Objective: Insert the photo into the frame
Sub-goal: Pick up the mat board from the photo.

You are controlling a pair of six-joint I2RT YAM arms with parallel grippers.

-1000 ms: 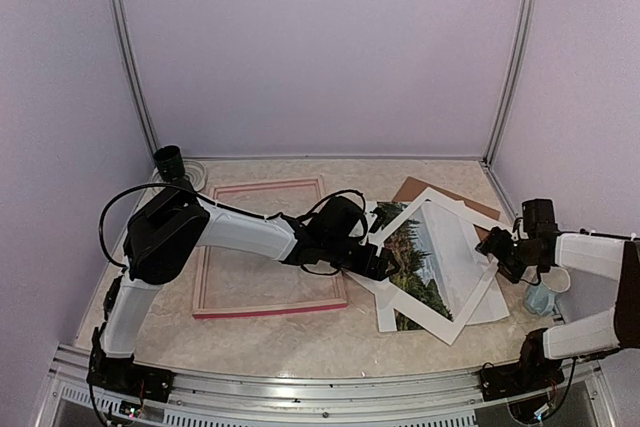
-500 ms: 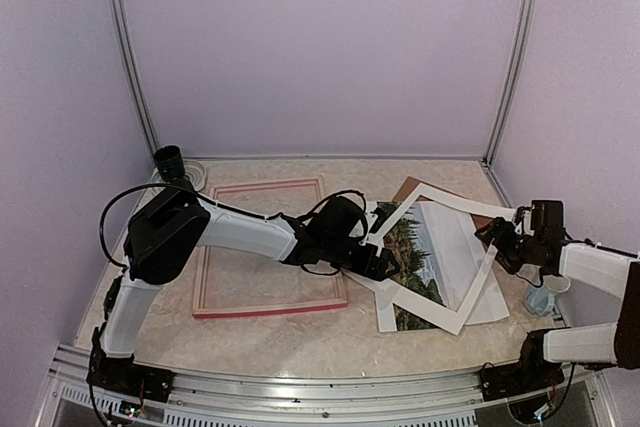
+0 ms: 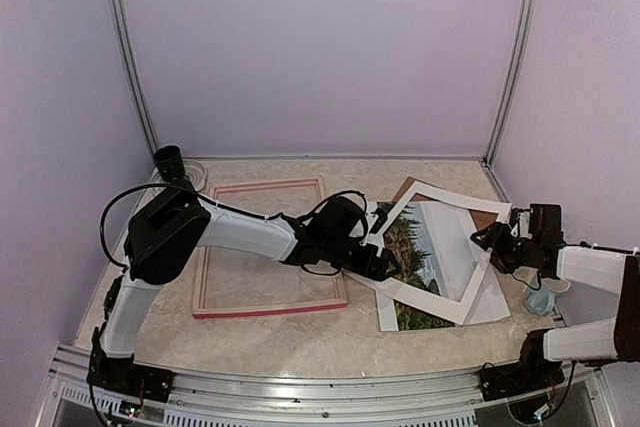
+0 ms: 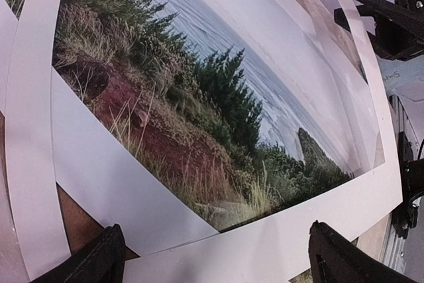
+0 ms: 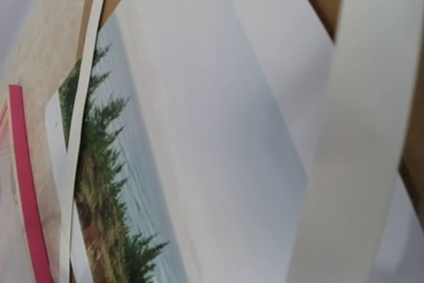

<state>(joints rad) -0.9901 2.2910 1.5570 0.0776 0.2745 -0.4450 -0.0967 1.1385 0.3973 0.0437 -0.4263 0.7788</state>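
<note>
The left end effector hovered with its jaws spread wide just over the photo's near-left edge, its dark fingertips showing at both lower corners of the left wrist view. The photo lay right of centre in the top view on the marbled surface, with the white mat lying askew over it and the brown backing board peeking out at its upper right. The right end effector sat at the mat's right edge; whether it gripped the mat could not be told. The frame lay flat left of centre, beneath the left arm.
</note>
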